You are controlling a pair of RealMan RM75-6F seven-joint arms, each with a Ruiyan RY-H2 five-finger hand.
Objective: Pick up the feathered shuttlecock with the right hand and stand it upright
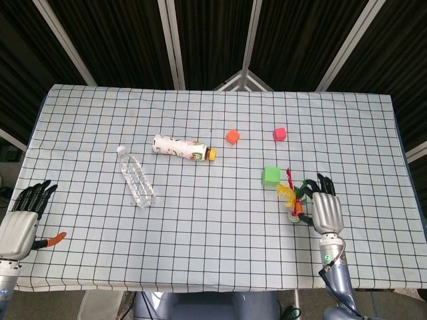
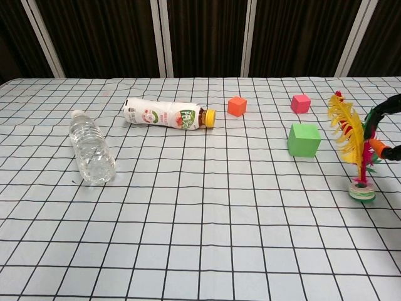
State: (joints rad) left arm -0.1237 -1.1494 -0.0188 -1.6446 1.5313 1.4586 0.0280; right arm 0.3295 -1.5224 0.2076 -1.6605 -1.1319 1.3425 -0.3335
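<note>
The feathered shuttlecock [image 2: 354,150] stands nearly upright, its round white and green base on the checked cloth at the right and its yellow, red and green feathers pointing up. In the head view the shuttlecock [image 1: 291,199] is just left of my right hand [image 1: 325,210], which pinches its stem between an orange-tipped thumb and the dark fingers. Only the fingertips [image 2: 383,147] of that hand show at the right edge of the chest view. My left hand [image 1: 22,220] rests open near the table's front left corner, holding nothing.
A green cube [image 1: 271,175] lies just behind and left of the shuttlecock. Further back are an orange cube [image 1: 232,137] and a pink cube [image 1: 279,134]. A clear water bottle [image 1: 136,177] and a labelled drink bottle [image 1: 183,148] lie on their sides at left centre.
</note>
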